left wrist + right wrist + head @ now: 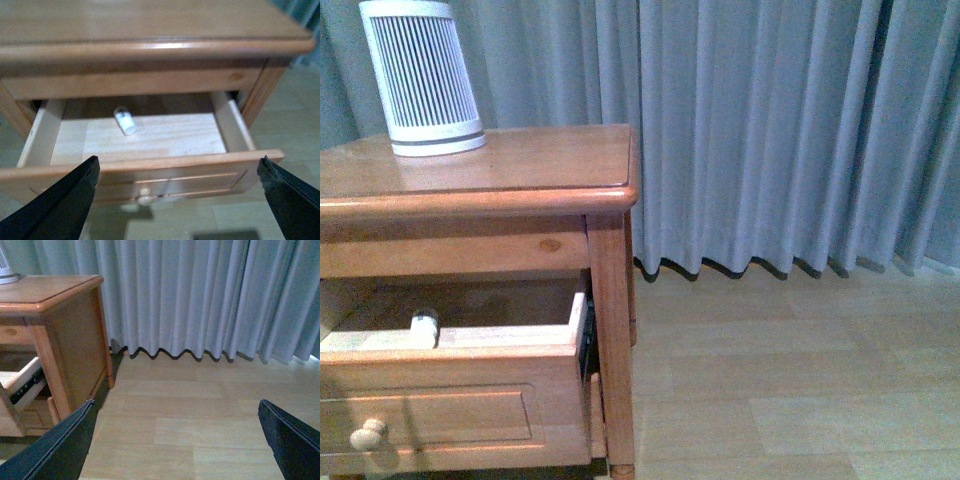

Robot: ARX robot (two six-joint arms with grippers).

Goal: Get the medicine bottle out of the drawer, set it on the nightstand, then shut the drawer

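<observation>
Left gripper [178,160] fingers stood spread wide, holding nothing, before the open drawer [200,177]; the medicine bottle [125,121] rested inside, toward its back. Right gripper [176,402] gaped equally wide beside the nightstand [55,305].

Front view: body camera, set low, about level with the top of the orange-brown wooden nightstand [520,165] and close to it. Cabinet fills 8–10 o'clock, grey pleated curtain [770,130] 12–2 o'clock, pale plank floor [800,380] 4 o'clock. Left wrist view: above and in front of the open upper wooden drawer [150,162], tilted down into it, near. Right wrist view: low, further off, faces curtain and floor, catches the nightstand's side. All three share the nightstand and drawer. Front and right wrist views share curtain and floor.
</observation>
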